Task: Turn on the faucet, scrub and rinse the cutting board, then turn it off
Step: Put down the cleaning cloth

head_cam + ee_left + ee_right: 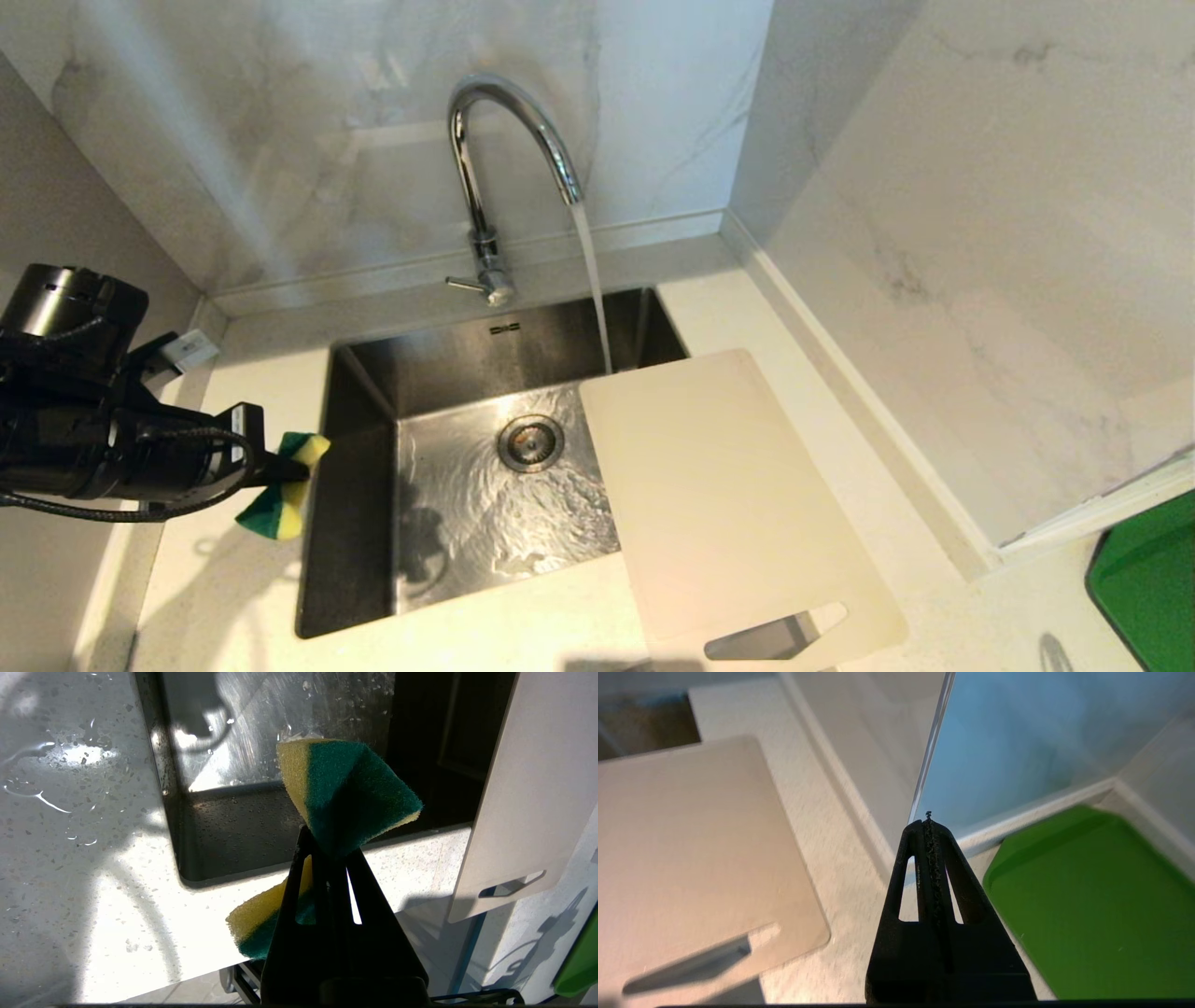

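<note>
Water runs from the chrome faucet (509,140) into the steel sink (448,373). The cream cutting board (728,495) lies over the sink's right rim and the counter, its slot handle toward the front edge; it also shows in the wrist views (537,788) (691,858). My left gripper (294,469) hovers over the counter left of the sink, shut on a green-and-yellow sponge (280,499) (345,793) pinched at its middle. My right gripper (928,821) is shut and empty, above the counter to the right of the board, outside the head view.
A green tray (1148,579) (1087,905) rests on the counter at the far right. Marble walls close the back and the right side. Wet patches lie on the counter (56,765) left of the sink. The drain (530,441) sits mid-basin.
</note>
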